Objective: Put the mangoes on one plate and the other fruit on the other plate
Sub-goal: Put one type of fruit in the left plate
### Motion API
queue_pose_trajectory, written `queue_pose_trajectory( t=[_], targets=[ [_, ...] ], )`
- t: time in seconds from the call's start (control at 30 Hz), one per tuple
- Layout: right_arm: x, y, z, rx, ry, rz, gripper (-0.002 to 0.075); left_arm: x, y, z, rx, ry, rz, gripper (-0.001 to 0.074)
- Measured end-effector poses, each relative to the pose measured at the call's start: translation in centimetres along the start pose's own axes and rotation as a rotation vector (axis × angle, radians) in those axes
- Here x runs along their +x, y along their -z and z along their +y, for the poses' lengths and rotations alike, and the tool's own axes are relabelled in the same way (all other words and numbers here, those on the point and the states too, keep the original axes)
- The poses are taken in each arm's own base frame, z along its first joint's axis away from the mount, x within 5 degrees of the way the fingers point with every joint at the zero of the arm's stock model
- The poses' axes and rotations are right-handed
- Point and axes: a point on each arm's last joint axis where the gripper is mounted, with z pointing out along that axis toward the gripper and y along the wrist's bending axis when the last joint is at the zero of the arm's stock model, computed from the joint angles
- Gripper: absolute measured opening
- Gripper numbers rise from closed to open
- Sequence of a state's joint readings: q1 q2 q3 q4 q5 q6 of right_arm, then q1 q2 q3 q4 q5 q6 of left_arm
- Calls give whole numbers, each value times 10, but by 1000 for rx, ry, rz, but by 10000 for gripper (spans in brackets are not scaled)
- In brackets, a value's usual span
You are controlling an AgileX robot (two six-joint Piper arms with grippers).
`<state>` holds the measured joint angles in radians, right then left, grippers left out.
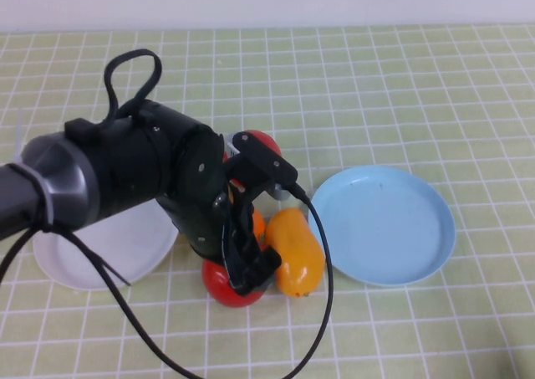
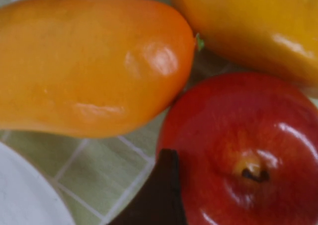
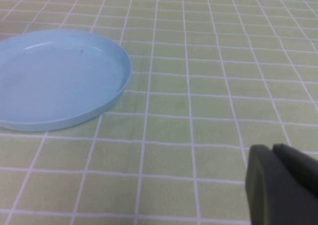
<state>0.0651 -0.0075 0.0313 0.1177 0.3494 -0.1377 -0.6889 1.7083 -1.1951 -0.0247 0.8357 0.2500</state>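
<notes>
My left gripper (image 1: 244, 272) hangs low over the fruit cluster at the table's middle, open, straddling the near red apple (image 1: 219, 290) (image 2: 243, 150); one dark finger (image 2: 160, 195) lies against that apple's side. One mango (image 1: 294, 249) (image 2: 253, 26) lies right of the apple. The other mango (image 1: 257, 225) (image 2: 84, 66) is mostly hidden under the arm. A second apple (image 1: 256, 140) peeks out behind the wrist. The light blue plate (image 1: 384, 228) (image 3: 54, 76) is bare, at the right. The white plate (image 1: 125, 247) (image 2: 20, 200) sits left, partly covered by the arm. My right gripper (image 3: 278, 185) is shut above bare cloth.
A green checked cloth (image 1: 401, 86) covers the table. The left arm's black cable (image 1: 322, 312) loops over the near edge in front of the fruit. All the fruit lies bunched between the two plates.
</notes>
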Motion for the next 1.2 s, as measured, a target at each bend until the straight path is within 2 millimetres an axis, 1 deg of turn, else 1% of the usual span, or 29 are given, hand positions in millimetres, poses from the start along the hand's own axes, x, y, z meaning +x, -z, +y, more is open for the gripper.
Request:
queue_pose_trajectory(
  t=[0.27,0.33,0.4,0.43,0.53,0.57,0.63,0.77,0.8,0.83,0.93,1.07,1.2],
  targets=[
    [0,0,0,0,0,0,-17,-1,-5,1,-7,-8,9,665],
    [0,0,0,0,0,0,-16,-2,-5,1,-7,-8,9,647],
    [0,0,0,0,0,0,-17,-1,-5,1,-6,-8,14,587],
    [0,0,0,0,0,0,-17,-1,-5,1,-5,-8,15,570],
    [0,0,0,0,0,0,-17,0,-4,1,-4,-9,22,568],
    [0,0,0,0,0,0,-17,-1,-2,1,-3,-9,26,568],
    [0,0,0,0,0,0,-17,-3,9,2,-12,-16,30,568],
    [0,0,0,0,0,0,-16,-11,42,9,-40,-17,16,568],
    [0,0,0,0,0,0,-16,-11,50,13,-46,3,14,568],
    [0,0,0,0,0,0,-17,-10,53,20,-53,32,17,568],
    [0,0,0,0,0,0,-17,1,58,51,-81,162,39,568],
    [0,0,0,0,0,0,-17,23,56,98,-136,324,72,568],
    [0,0,0,0,0,0,-16,42,46,131,-157,434,116,568]
  ],
)
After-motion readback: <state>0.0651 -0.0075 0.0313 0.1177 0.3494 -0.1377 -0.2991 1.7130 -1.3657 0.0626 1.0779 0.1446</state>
